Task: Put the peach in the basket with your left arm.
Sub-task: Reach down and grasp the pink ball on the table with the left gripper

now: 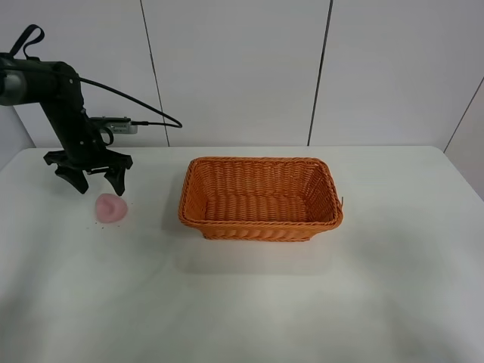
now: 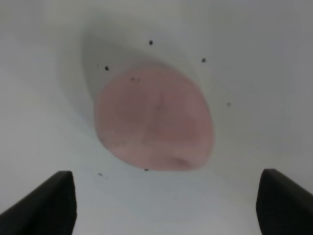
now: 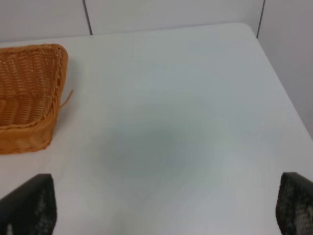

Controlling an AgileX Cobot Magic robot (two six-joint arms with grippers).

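Lying flat, peach (image 1: 110,207) points notch toward left tool (image 1: 100,188).

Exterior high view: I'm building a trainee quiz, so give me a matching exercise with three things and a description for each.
Things:
1. peach
2. basket
3. left gripper

Descriptions:
A. black, open, poised just over the peach
B. pink, lying left of the basket
C. orange, nothing inside

Pairs: 1-B, 2-C, 3-A

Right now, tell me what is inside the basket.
Inside the basket only its woven floor and walls show; nothing lies there. Its near rim hides a thin strip of floor. The peach is outside, on the table, under the open left claw.
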